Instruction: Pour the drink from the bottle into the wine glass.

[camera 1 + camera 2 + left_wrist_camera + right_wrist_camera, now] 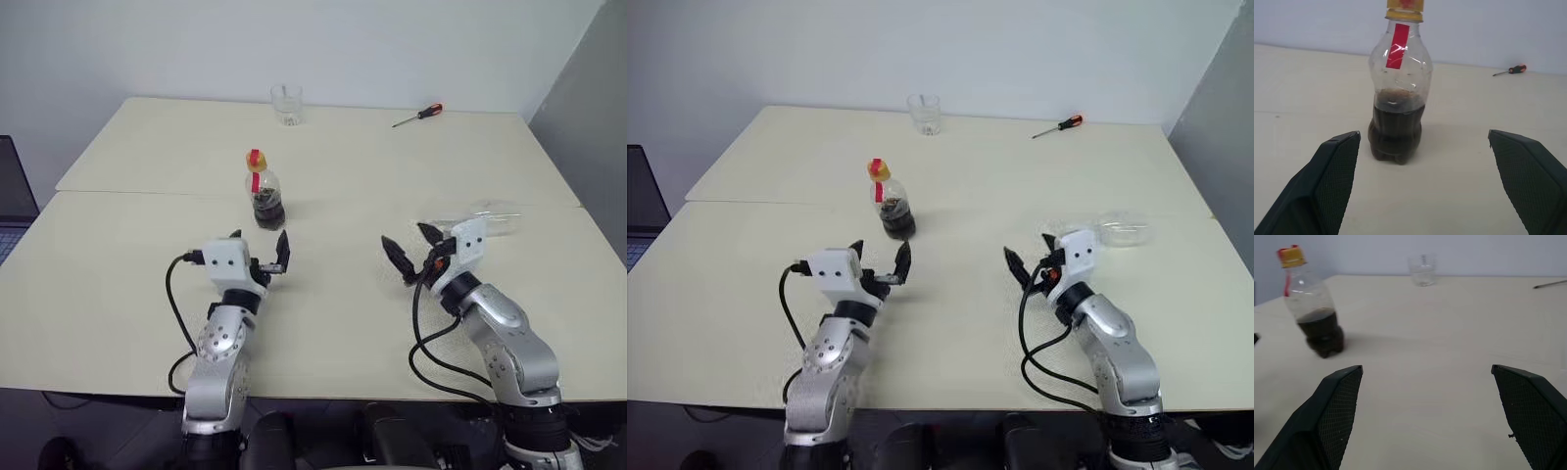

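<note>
My left tool [260, 257] wide, empty, just short of bottle [263, 191]. Bottle upright mid-bench [118, 255], capped, drink [1396, 132] filling its lower part. My right tool [411, 250] wide, empty, well right of bottle. Glass [495, 223] lying on side, right of bottle, beyond right tool.

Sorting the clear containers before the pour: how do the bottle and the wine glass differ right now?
The bottle stands upright; the wine glass lies on its side. The bottle holds dark drink and is capped; the wine glass looks empty. Both are clear and ungripped.
</note>
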Controlling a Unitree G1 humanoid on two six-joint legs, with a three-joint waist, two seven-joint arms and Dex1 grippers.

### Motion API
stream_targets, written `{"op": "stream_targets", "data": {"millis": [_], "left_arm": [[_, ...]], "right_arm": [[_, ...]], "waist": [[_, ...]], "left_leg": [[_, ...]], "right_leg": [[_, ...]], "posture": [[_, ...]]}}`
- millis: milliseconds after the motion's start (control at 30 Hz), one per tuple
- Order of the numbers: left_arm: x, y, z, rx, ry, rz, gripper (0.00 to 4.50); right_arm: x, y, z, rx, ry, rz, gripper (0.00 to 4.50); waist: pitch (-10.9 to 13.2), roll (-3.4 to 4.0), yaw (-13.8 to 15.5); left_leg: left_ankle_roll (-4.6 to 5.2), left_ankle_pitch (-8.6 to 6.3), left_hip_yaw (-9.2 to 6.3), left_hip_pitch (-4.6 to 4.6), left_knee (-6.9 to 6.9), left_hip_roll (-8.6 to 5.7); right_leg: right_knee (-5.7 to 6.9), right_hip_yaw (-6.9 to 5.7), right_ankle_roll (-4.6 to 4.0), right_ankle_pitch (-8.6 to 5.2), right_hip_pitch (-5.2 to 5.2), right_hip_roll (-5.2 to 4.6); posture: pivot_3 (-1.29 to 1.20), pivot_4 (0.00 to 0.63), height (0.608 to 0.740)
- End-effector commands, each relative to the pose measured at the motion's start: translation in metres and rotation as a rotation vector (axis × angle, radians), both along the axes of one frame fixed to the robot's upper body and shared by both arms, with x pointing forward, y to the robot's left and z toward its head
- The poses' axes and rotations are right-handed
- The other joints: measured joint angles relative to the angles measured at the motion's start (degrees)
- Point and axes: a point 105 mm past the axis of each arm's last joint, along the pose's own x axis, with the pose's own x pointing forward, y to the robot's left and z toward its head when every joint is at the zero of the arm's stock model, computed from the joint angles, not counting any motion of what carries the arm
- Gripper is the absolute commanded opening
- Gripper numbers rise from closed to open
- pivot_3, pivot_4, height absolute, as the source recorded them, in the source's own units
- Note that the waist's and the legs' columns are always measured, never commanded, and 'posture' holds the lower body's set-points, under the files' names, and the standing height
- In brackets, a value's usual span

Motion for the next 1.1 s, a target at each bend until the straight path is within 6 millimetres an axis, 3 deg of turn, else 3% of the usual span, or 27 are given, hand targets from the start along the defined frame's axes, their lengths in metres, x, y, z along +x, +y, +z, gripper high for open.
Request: {"op": "stream_targets", "data": {"millis": [33,500,1100], "left_arm": [[0.017,0.002,0.008,0.008,-0.022,0.021,4.46],[0.065,-0.008,0.008,0.015,-0.002,0.009,4.46],[0.082,-0.004,0.019,0.041,-0.057,-0.014,4.46]], "right_arm": [[-0.010,0.020,0.014,-0.032,-0.047,0.166,4.50],[-0.014,0.045,0.013,-0.092,-0.054,0.315,4.50],[-0.017,0.043,0.008,-0.099,-0.051,0.280,4.50]], "waist": [[0.00,0.00,0.06],[0.00,0.00,0.69],[0.00,0.00,0.95]], "left_leg": [[0.00,0.00,0.00,-0.01,0.01,0.00],[-0.01,0.00,0.01,-0.18,0.07,0.00],[-0.01,0.01,0.06,-0.20,0.09,0.01]], "right_leg": [[0.00,-0.02,0.00,0.00,0.00,0.00],[-0.02,-0.16,0.01,0.01,-0.02,-0.01],[-0.01,-0.32,0.01,0.01,-0.02,-0.02]], "posture": [[0.00,0.150,0.740],[0.00,0.150,0.740],[0.00,0.150,0.740]]}}
